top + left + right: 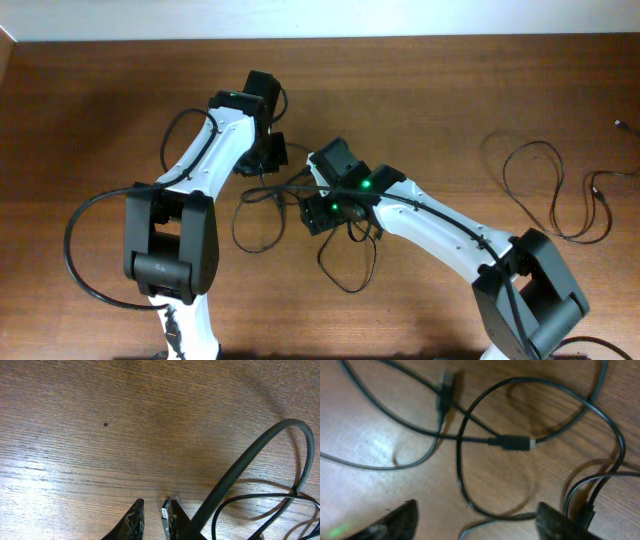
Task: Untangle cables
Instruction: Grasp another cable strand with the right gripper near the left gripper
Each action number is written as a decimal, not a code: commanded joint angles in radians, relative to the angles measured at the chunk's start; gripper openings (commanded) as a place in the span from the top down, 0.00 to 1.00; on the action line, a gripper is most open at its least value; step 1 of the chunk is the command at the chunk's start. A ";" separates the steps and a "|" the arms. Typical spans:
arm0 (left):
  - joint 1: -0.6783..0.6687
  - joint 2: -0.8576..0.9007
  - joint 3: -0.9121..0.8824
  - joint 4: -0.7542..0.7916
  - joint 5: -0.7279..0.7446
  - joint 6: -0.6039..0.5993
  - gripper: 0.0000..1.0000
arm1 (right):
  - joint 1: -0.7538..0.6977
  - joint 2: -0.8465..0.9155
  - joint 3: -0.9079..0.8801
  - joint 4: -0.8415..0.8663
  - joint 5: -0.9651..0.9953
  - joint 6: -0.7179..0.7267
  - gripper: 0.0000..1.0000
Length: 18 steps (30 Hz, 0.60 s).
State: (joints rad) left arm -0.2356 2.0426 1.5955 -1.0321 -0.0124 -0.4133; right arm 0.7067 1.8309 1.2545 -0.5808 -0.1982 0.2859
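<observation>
The cables (258, 215) lie as thin black looping strands on the wooden table between my two arms. My left gripper (270, 160) sits at their upper edge; in the left wrist view its gripper (152, 517) has its jaws close together with a narrow gap. A small silvery piece (164, 516) lies against the right finger's inner face, and I cannot tell whether it is gripped. My right gripper (318, 215) hovers over the strands. In its wrist view the gripper (477, 520) stands wide open above a cable loop (462, 475), with a plug end (515, 442) beyond it.
A separate thin black cable (555, 190) lies in loose loops at the table's right side. One of the black cables from the table arcs through the left wrist view. The table's far edge (320, 38) runs along the top.
</observation>
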 commanded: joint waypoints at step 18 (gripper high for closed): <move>0.000 0.005 0.008 -0.002 -0.010 -0.013 0.83 | -0.156 -0.344 0.030 0.021 -0.191 0.001 0.96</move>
State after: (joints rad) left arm -0.2356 2.0426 1.5955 -1.0325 -0.0120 -0.4133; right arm 0.5846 1.5463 1.2655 -0.5457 -0.3611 0.2848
